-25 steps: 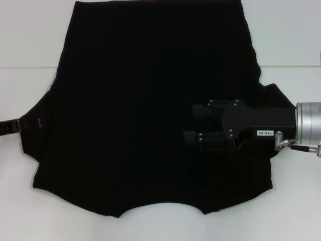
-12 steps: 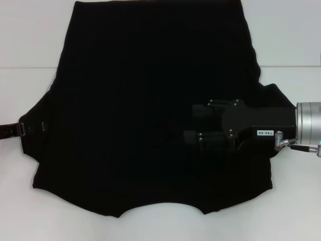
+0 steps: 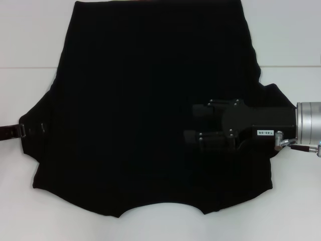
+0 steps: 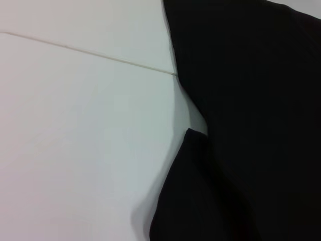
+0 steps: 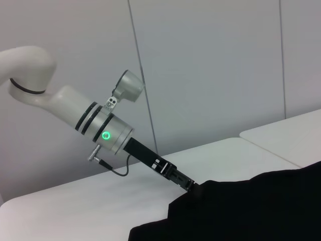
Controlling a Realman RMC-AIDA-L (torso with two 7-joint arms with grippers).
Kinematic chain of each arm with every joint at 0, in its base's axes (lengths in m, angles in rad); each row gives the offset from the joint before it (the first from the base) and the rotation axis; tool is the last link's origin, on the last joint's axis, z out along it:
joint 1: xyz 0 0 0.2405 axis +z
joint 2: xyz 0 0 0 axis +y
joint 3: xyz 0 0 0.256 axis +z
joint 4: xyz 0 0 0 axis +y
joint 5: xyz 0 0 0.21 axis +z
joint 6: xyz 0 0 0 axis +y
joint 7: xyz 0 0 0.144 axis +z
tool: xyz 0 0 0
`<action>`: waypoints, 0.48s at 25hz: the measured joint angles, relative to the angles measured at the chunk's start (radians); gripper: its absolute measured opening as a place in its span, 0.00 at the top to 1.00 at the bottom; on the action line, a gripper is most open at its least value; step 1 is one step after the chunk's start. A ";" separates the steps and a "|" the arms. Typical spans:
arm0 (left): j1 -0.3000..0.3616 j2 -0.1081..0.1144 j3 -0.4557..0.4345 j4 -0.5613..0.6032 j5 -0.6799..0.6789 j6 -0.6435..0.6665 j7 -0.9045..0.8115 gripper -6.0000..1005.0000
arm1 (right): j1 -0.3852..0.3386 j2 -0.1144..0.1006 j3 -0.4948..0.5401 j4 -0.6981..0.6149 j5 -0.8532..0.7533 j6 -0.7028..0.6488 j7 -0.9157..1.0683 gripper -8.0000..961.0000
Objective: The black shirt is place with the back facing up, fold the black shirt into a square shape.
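Item 1: the black shirt (image 3: 150, 110) is lying spread flat on the white table (image 3: 20, 211), plain side up, covering most of what I am seeing from the head camera.

Item 2: the left gripper (image 3: 31, 128) is sitting at the tip of the shirt's left sleeve, fingers open at the sleeve edge; the right wrist camera is showing the same spot (image 5: 193, 188).

Item 3: the right gripper (image 3: 193, 125) is reaching in from the right and hovering over the shirt's right half. Its fingers are standing open, black on black.
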 joint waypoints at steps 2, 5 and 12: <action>0.000 0.000 0.012 0.000 0.000 -0.001 0.002 0.09 | 0.000 0.000 0.000 0.000 0.000 0.000 0.000 0.14; 0.000 -0.002 0.031 -0.001 0.000 -0.001 0.004 0.09 | 0.000 0.000 0.000 0.000 0.001 0.000 0.000 0.14; -0.004 -0.002 0.045 0.003 0.000 0.009 0.005 0.09 | 0.000 -0.001 0.000 -0.002 0.003 0.000 0.000 0.14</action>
